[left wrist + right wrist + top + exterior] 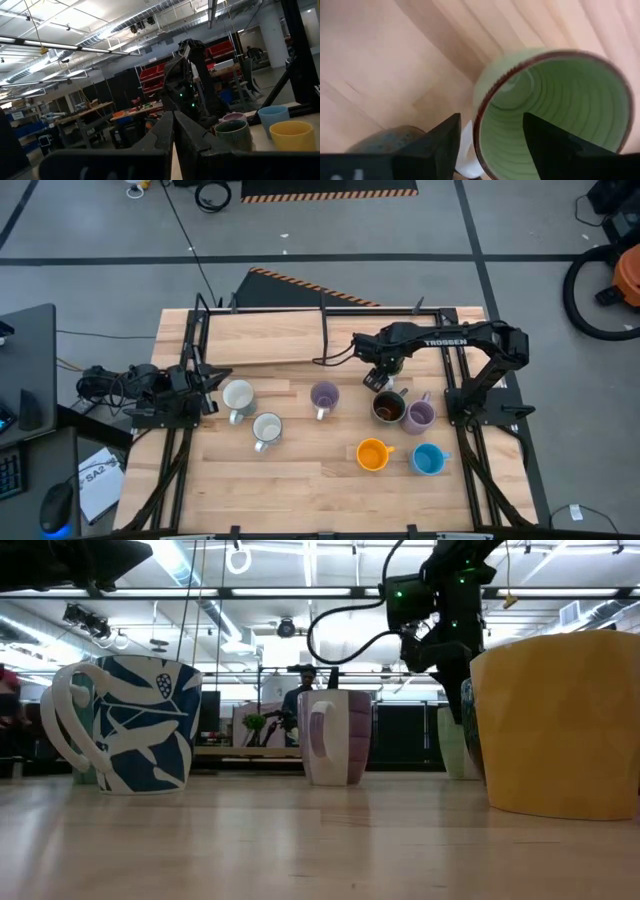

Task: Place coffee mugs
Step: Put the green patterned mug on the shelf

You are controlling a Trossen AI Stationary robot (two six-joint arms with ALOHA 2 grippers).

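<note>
The high view looks straight down on the whole table (300,480). The low view sits at tabletop level, facing the room, very near the orange mug (560,720). The left wrist view looks level across the table. The right wrist view looks down, close into the green mug (555,105), also seen from above (389,408).

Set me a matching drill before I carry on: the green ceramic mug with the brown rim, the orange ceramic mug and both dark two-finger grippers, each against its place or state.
Things:
1. green ceramic mug with brown rim
2. orange ceramic mug
3. left gripper
4. right gripper

Places or states:
A. shut, parked at the table's left edge
B. open, fingers astride a mug's rim
C. next to the blue ceramic mug
D. beside a lilac ceramic mug, under the working arm

Pairs: 1-D, 2-C, 3-A, 4-B
</note>
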